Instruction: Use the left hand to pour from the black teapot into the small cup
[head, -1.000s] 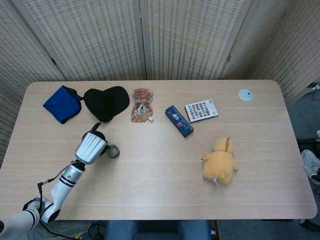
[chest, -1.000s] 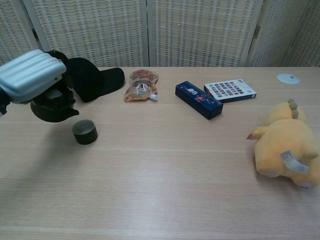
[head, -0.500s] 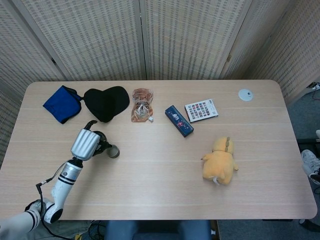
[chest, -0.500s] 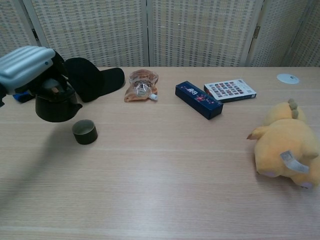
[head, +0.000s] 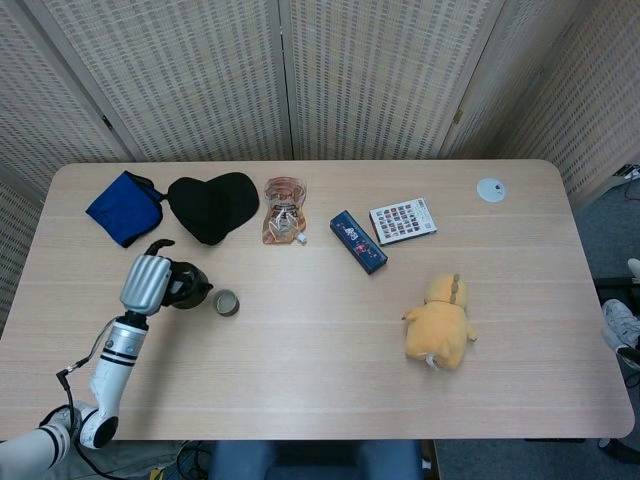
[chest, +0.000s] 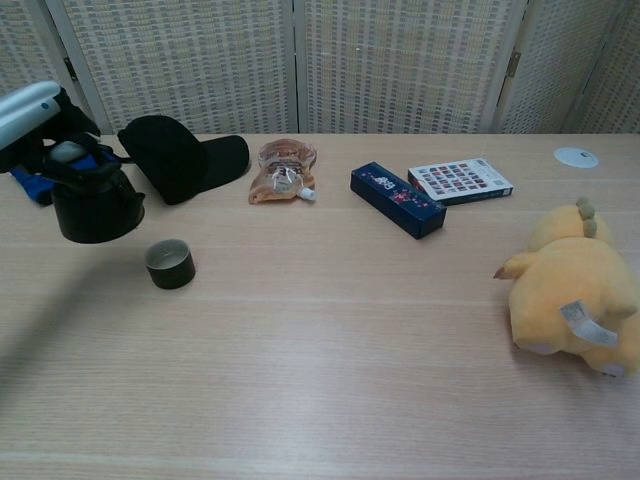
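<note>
Looking down from the head view, the left hand (head: 145, 282) grips the black teapot (head: 184, 288) by its handle side, its silver back turned up and its fingers wrapped toward the pot. The teapot hangs roughly upright just to the left of the small cup (head: 227, 302), a narrow gap showing between them. The cup stands on the table (head: 320, 390), mouth up. Behind them, along the far left of the table, lie a blue cloth (head: 124, 207) and a black cap (head: 212, 205), the two almost touching. Next along are a clear packet (head: 284, 209) with orange-brown contents, a dark blue box (head: 358, 241) lying at a slant, and a card of coloured squares (head: 403, 219) just beside it. A white disc (head: 490, 189) sits near the far right corner, and a yellow plush toy (head: 440, 321) lies well apart on the right half. The right hand does not appear in this view.

From the chest view, the left hand (chest: 28, 105) shows only as a pale edge at the upper left, closed over the top of the teapot (chest: 94, 203), whose lid knob and body are level. The pot hangs just above the table. The small cup (chest: 170, 264) stands nearer the camera and to the right of the pot, apart from it. The cap (chest: 180, 156), packet (chest: 283, 172), blue box (chest: 397, 199), card (chest: 459, 180) and disc (chest: 575, 156) line the far side, and the plush toy (chest: 572, 290) fills the right edge. The right hand is not seen here either.
</note>
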